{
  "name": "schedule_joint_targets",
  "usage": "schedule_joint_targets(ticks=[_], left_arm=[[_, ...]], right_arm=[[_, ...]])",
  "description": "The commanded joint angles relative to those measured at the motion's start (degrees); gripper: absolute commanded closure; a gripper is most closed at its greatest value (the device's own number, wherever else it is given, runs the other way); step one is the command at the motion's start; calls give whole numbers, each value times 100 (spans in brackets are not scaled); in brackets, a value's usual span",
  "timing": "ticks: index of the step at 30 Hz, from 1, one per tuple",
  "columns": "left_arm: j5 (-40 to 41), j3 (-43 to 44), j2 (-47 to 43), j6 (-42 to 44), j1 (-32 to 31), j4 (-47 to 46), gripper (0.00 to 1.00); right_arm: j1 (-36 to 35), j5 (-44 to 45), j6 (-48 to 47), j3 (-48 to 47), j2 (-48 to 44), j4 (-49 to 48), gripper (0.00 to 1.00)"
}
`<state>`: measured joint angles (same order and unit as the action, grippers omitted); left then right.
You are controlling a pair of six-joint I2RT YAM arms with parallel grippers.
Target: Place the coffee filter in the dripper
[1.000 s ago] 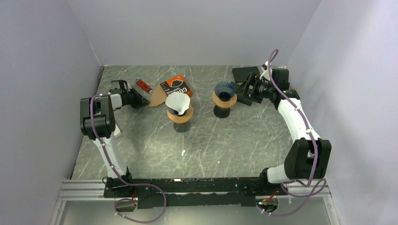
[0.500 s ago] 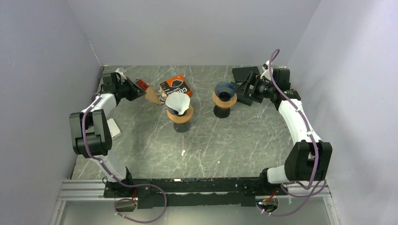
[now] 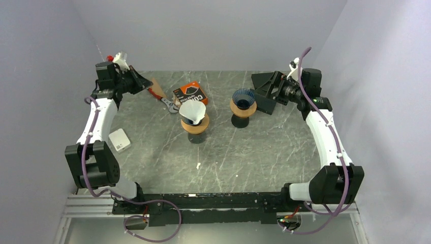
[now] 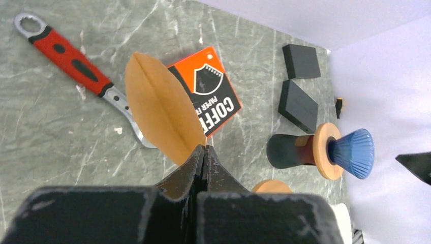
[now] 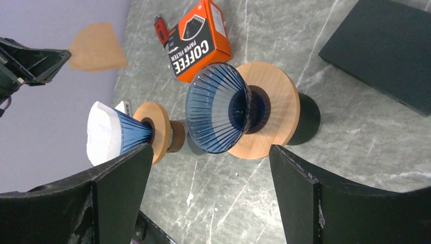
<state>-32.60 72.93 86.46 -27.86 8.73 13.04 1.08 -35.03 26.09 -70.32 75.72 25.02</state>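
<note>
My left gripper point(image 3: 145, 81) is shut on a brown paper coffee filter point(image 4: 160, 109), held in the air at the far left; the filter also shows in the top view point(image 3: 157, 88) and the right wrist view point(image 5: 98, 47). An empty blue ribbed dripper point(image 3: 243, 97) on a wooden ring and black base stands right of centre, also in the right wrist view point(image 5: 216, 114) and the left wrist view point(image 4: 350, 152). A second blue dripper point(image 3: 193, 116) holds a white filter. My right gripper point(image 3: 267, 94) is open beside the empty dripper, to its right.
An orange coffee filter box point(image 3: 189, 92) lies behind the drippers. A red-handled wrench point(image 4: 76, 66) lies at the far left. Black flat blocks point(image 4: 300, 84) sit at the far right. A small white box point(image 3: 119, 140) lies near the left arm. Walls close the left, back and right.
My left gripper has lifted the brown filter almost straight up, away from the table. My right gripper has risen slightly by the empty dripper.
</note>
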Motion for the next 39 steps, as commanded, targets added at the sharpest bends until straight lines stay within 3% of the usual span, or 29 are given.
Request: schedule_joint_targets(ticks=[1, 7, 12, 18, 31, 39], left_arm=[[-440, 841, 78, 391, -166, 414, 100], [-515, 1724, 298, 719, -753, 683, 100], [488, 2471, 384, 1849, -1799, 1093, 100], [765, 2795, 355, 2654, -2734, 732, 100], [1082, 2090, -91, 5251, -4899, -170, 100], [1192, 1236, -645, 6260, -5374, -492, 100]], right_arm=[[24, -23, -23, -359, -162, -12, 11], [24, 35, -76, -551, -222, 93, 10], [21, 145, -163, -802, -249, 245, 9], [24, 253, -194, -919, -331, 339, 7], [21, 462, -262, -1252, -606, 583, 0], [24, 39, -245, -1441, -801, 449, 1]])
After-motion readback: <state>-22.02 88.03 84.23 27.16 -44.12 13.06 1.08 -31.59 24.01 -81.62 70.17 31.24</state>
